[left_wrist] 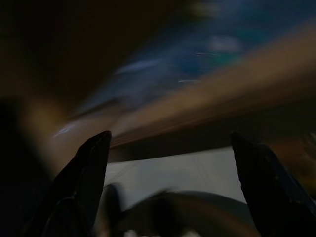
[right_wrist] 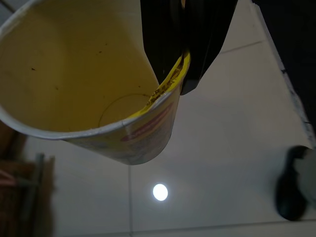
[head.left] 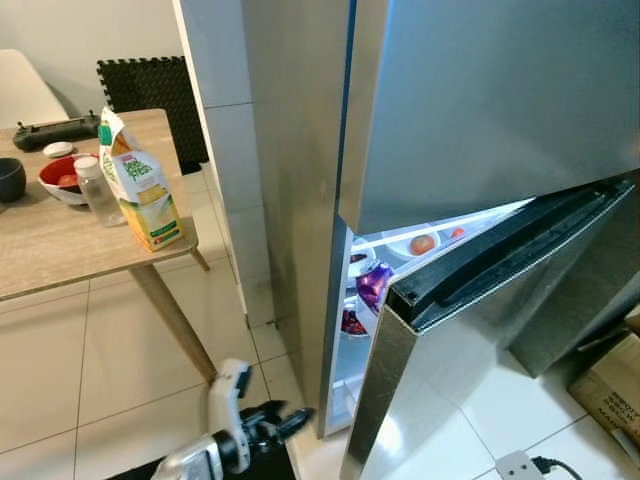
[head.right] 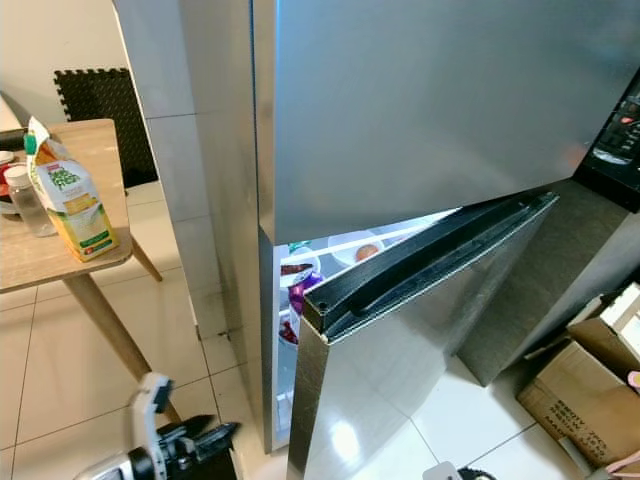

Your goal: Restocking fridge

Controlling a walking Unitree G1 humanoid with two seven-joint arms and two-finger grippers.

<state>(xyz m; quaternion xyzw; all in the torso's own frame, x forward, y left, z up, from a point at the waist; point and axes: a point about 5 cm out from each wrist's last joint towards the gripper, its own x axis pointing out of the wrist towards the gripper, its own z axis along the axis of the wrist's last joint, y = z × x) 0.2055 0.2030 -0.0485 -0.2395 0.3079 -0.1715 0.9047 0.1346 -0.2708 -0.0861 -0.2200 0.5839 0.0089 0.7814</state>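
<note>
The steel fridge stands before me with its lower door swung partly open. The lit inside shows a purple packet and a dish with a red-orange food. My left gripper hangs low by the floor just left of the door gap, open with nothing between its fingers; its wrist view is dark and blurred. In the right wrist view my right gripper is shut on the rim of a yellow paper cup, held above the white tiles. The cup looks empty.
A wooden table at the left carries a juice carton, a clear bottle, a red bowl, a dark cup and a black controller. Cardboard boxes sit at the right on the floor.
</note>
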